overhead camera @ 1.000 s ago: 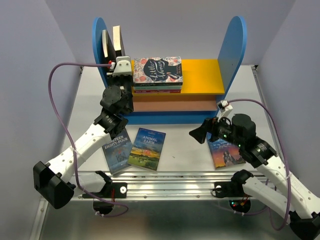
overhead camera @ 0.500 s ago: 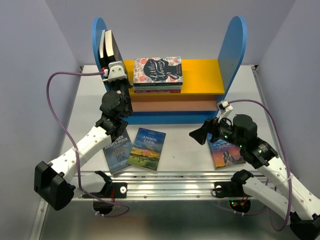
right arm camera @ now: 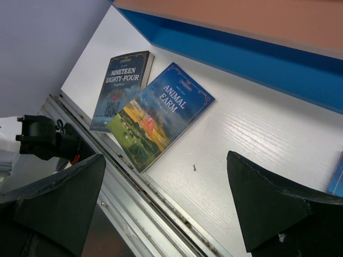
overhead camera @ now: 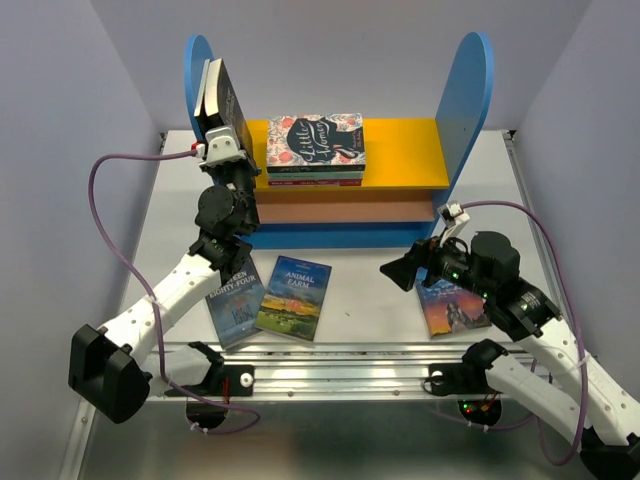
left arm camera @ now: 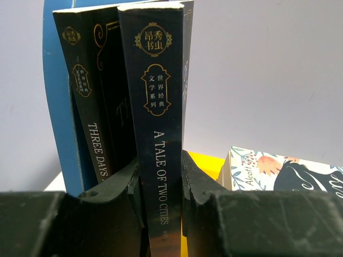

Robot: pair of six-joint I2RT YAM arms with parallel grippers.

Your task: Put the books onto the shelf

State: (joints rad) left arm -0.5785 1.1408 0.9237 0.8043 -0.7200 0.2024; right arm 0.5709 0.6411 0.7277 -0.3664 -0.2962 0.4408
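Upper left: left end effector (left arm camera: 161,174) clamps a book (left arm camera: 158,80) beside a second book (left arm camera: 88,96) against the shelf (left arm camera: 58,107); floral stack (left arm camera: 278,171) adjacent. Right end effector (right arm camera: 166,160) spread.

Navy book (left arm camera: 161,160), spine: "A TALE OF TWO CITIES". Neighbouring book (left arm camera: 99,144), spine: "THREE DAYS". Dark book (right arm camera: 120,88), cover: "NINETEEN EIGHTY-FOUR". Landscape book (right arm camera: 161,115): "ANIMAL FARM". Floral book (overhead camera: 314,138): "Little Women".

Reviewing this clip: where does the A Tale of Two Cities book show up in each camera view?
Top external: A Tale of Two Cities stands upright at upper left, held by the left gripper, at the left blue panel of the shelf.
Left wrist: centre of frame, spine toward the camera, clamped between the fingers.
Right wrist: not in it.
Shared landmark: the Little Women book, to its right in both views.
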